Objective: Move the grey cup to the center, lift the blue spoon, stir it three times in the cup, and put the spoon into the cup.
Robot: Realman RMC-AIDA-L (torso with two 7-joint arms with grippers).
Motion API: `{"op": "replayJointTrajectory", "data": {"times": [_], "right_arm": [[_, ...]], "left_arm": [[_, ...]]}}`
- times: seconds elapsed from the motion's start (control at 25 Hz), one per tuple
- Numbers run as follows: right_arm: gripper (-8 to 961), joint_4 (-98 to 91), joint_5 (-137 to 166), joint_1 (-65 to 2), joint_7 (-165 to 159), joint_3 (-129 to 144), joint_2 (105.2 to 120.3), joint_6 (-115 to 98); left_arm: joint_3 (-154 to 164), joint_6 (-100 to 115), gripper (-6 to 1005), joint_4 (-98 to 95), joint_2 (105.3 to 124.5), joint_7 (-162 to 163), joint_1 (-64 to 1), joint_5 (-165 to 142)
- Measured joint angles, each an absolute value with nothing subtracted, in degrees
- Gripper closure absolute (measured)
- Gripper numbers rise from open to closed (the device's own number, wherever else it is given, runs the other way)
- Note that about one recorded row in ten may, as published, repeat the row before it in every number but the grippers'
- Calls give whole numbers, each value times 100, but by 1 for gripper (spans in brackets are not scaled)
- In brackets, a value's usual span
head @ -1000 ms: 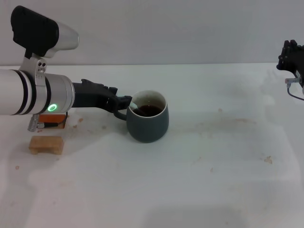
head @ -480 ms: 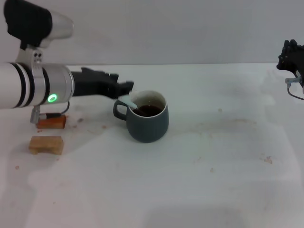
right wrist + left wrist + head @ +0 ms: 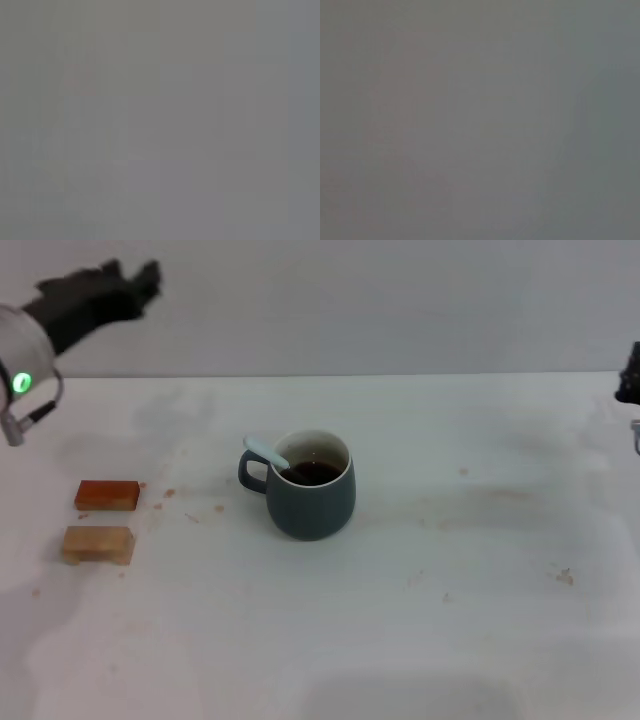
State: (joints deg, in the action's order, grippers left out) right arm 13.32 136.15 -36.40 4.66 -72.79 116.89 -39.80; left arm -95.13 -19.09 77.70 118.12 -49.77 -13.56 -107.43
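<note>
The grey cup (image 3: 311,499) stands upright near the middle of the white table, handle toward the left, with dark brown liquid inside. The blue spoon (image 3: 266,453) leans in the cup, its pale handle sticking out over the rim on the handle side. My left gripper (image 3: 135,280) is raised high at the far upper left, well away from the cup, holding nothing. Only a dark sliver of my right gripper (image 3: 629,375) shows at the right edge. Both wrist views show plain grey and nothing else.
An orange block (image 3: 106,495) and a tan wooden block (image 3: 97,544) lie on the white table (image 3: 450,570) at the left, one in front of the other. Faint stains mark the tabletop to the right of the cup.
My left gripper has let go of the spoon and pulled back up and to the left, away from the cup. The spoon stays leaning in the cup. The right gripper has shifted slightly rightward.
</note>
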Motion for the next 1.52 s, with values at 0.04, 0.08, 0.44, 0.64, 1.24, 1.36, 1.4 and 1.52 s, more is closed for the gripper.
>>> {"op": "replayJointTrajectory", "data": {"times": [0.04,0.08,0.44,0.64,1.24,1.36,1.4,1.52], "right_arm": [[873,1309,13617,-3550,466,-7397,11673,-4074],[873,1309,13617,-3550,466,-7397,11673,-4074],[872,1320,13621,-2955,466,-8311,11528,-4392],[872,1340,13611,-2775,595,-8639,11503,-4521],[872,1440,13594,-2711,919,-8931,11537,-4544],[873,1477,13594,-2660,920,-8973,11541,-4544],[873,1502,13594,-2637,920,-8985,11544,-4544],[873,1572,13592,-2588,921,-8996,11550,-4545]], "left_arm": [[-9498,-1752,548,7713,11812,-5095,-1332,-10599],[-9498,-1752,548,7713,11812,-5095,-1332,-10599],[-9241,649,548,6597,11805,-5654,-1388,-10098],[-9193,1396,548,6133,11787,-5181,-1490,-10371],[-8820,2949,548,4612,11506,839,-1589,-15081],[-8675,3772,548,3601,11352,2057,-1858,-15929],[-8665,3995,548,3304,11335,2257,-1946,-16090],[-8665,4213,548,2798,11339,2307,-2137,-16240]]}}
